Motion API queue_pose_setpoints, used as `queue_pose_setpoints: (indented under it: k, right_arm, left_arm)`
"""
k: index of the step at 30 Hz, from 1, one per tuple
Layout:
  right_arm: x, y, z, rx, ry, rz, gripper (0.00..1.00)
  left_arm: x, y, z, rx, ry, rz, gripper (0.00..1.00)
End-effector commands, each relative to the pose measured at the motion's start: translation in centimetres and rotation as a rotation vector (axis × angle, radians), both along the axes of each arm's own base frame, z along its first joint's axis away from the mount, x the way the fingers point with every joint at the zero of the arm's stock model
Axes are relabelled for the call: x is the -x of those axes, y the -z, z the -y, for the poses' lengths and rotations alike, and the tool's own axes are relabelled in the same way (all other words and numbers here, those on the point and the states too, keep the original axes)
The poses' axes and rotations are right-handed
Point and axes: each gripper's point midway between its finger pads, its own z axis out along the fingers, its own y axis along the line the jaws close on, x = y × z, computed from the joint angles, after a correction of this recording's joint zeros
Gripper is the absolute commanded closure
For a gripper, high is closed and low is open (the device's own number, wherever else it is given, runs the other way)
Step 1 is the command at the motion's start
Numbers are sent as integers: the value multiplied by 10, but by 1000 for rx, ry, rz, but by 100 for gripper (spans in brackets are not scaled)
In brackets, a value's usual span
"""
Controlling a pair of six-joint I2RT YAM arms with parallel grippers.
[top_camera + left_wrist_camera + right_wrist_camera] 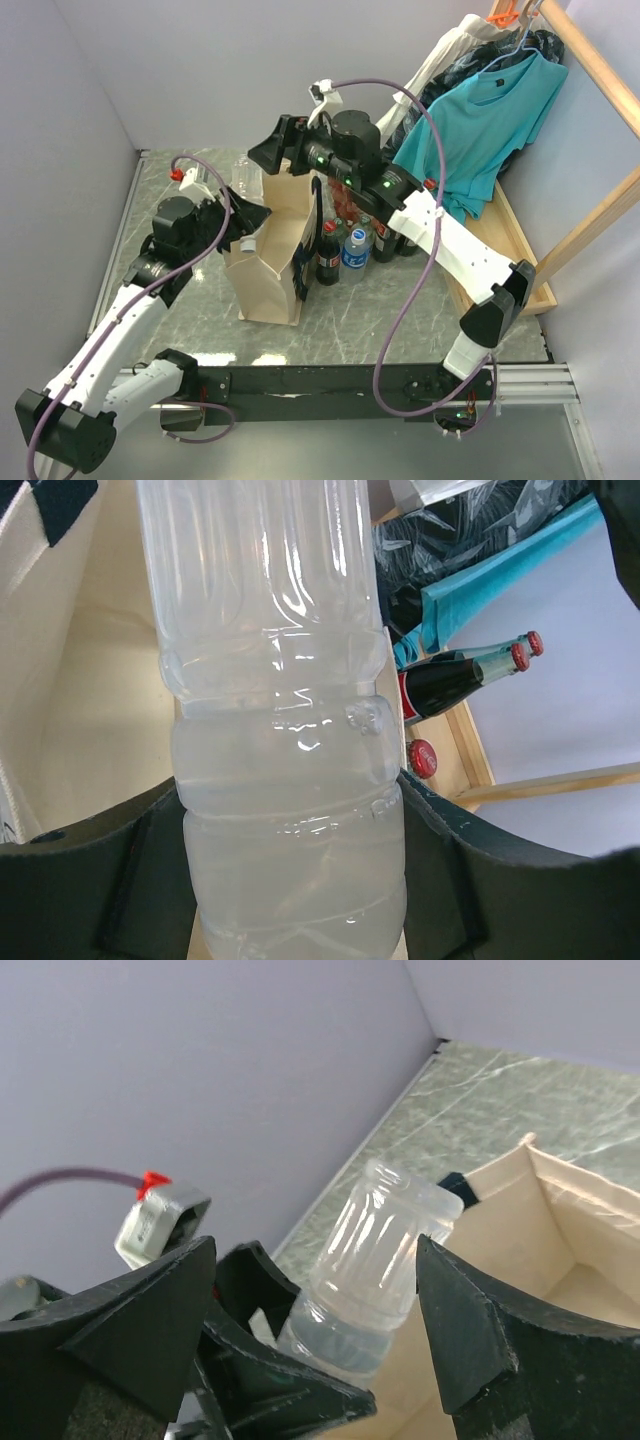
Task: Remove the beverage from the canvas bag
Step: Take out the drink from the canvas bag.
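The beverage is a clear plastic bottle [280, 780] part-filled with cloudy liquid. My left gripper [290, 810] is shut on its body. In the top view the beverage [241, 180] is held over the left rim of the beige canvas bag [275, 270], which stands open with navy handles. My left gripper [242, 214] is at that rim. My right gripper [268, 158] hovers above the bag's back edge. In the right wrist view its jaws stand wide apart on either side of the beverage's [385, 1250] upper end without touching it. The right gripper [315, 1310] is open.
Several cola and water bottles [345, 245] stand just right of the bag. A teal shirt [490, 120] hangs on a wooden rack [600, 70] at the right, above a wooden tray [525, 265]. Grey walls close the left and back.
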Motion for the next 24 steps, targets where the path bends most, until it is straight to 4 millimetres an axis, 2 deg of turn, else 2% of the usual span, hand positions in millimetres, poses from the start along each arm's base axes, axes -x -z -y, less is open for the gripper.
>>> queue_pose_setpoints:
  k: [1,2,3,4,5,6,7,8,9,10,11,12,16,18,20,24]
  right_arm:
    - [13,-10,21,45,12,97,14]
    - [17,-3,22,73,-1,104,15]
    - [20,5,28,126,10,122,15]
    - [28,12,37,155,27,135,15]
    - [36,18,39,189,44,157,15]
    - [37,40,46,266,72,175,15]
    - [47,32,56,272,90,216,14]
    - [55,36,57,298,112,240,14]
    - [59,50,60,335,118,254,14]
    - [67,43,67,324,121,281,14]
    - [73,45,67,336,119,304,15]
    - [73,50,73,352,153,312,16]
    - [89,40,82,373,166,384,17]
    - [100,38,77,384,147,417,19]
    - [102,41,76,442,148,462,21]
    - [115,50,60,510,118,524,24]
  left_arm:
    - [-6,-83,5,85,10,195,99]
    - [-12,-75,8,72,11,147,99]
    - [-14,-88,9,75,14,151,99]
    - [-16,-88,11,69,22,136,99]
    - [-21,-75,14,47,28,69,99]
    - [-21,-87,16,56,34,82,99]
    - [-22,-89,17,57,43,77,99]
    - [-25,-85,19,49,47,53,99]
    - [-26,-94,20,53,49,62,99]
    - [-27,-96,21,50,52,62,99]
    - [-31,-94,22,44,54,48,99]
    - [-31,-97,22,41,51,40,99]
    - [-35,-93,29,42,78,-32,99]
    - [-35,-90,37,55,110,-64,99]
    - [-37,-83,40,59,121,-100,99]
    - [-30,-72,49,91,175,-168,99]
